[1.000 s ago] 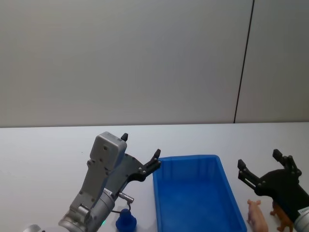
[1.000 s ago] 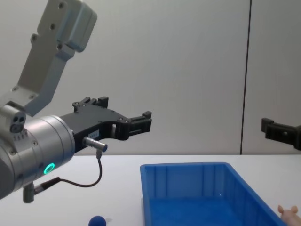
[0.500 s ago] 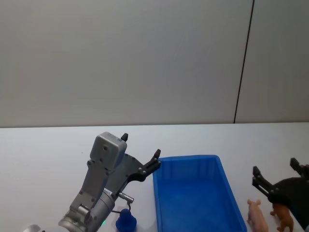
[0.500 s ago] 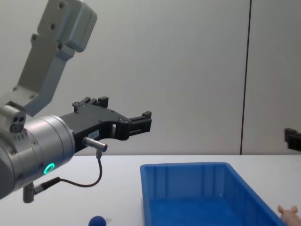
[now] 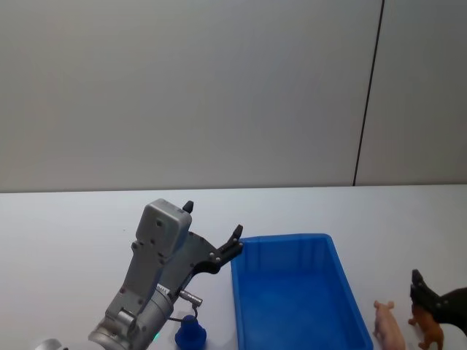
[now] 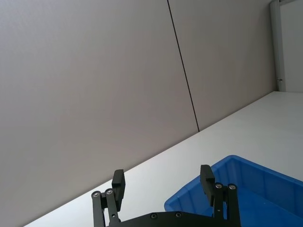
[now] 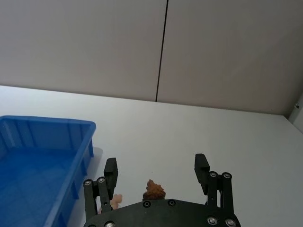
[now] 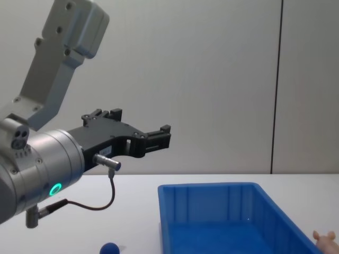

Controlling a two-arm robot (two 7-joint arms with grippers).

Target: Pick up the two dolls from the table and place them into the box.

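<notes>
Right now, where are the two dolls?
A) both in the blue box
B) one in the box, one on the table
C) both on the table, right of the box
C: the pig and the lion stand on the table right of the box; the right end effector is open near them, the left end effector open left of the box.

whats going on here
A two-armed robot is clearing two toy animals into a blue box. The right gripper is open and low by the lion, with the pig next to it. Both toys stand on the table to the right of the box, which holds nothing yet. The left gripper hangs open in the air at the box's left side.
</notes>
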